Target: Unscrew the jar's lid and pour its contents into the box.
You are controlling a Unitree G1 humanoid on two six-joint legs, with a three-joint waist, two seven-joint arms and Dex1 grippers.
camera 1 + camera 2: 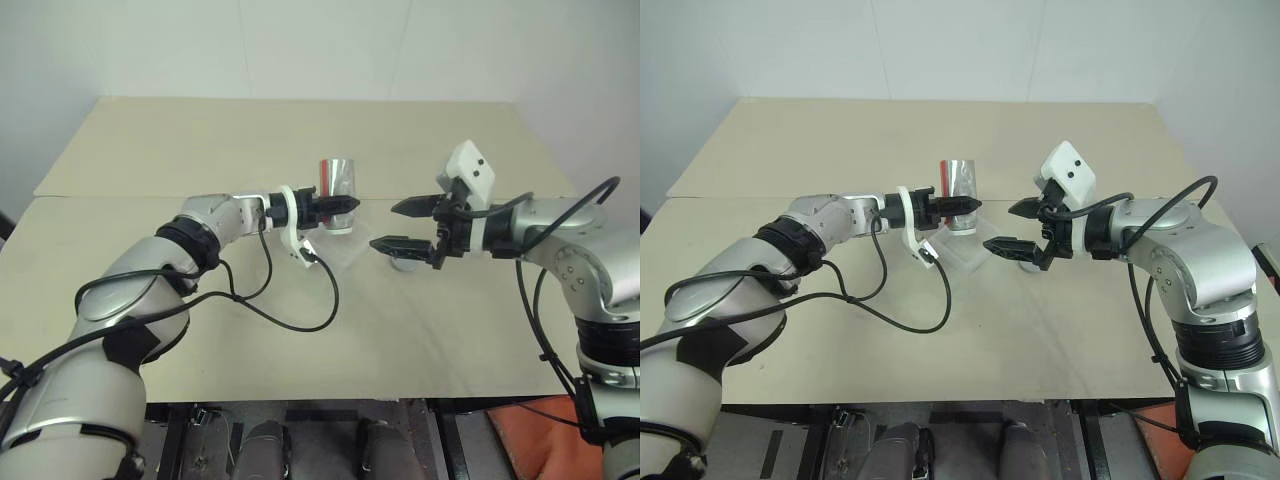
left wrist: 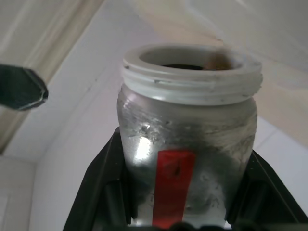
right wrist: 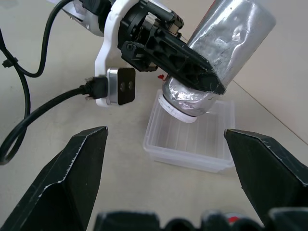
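Observation:
My left gripper (image 1: 343, 207) is shut on the jar (image 1: 338, 182), a silvery cylinder with a red stripe. It holds the jar tipped, with the open white threaded mouth (image 3: 179, 109) pointing down over the box (image 3: 192, 161), a clear shallow tray on the table. A speck of the yellowish-brown contents (image 2: 219, 59) shows inside the mouth. My right gripper (image 1: 385, 226) hangs open and empty just right of the jar and box. The grey lid (image 1: 404, 263) lies on the table under it.
A beige table (image 1: 200, 150) spreads out with a seam across its middle and a white wall behind it. A black cable (image 1: 300, 322) loops from the left wrist over the table's near side.

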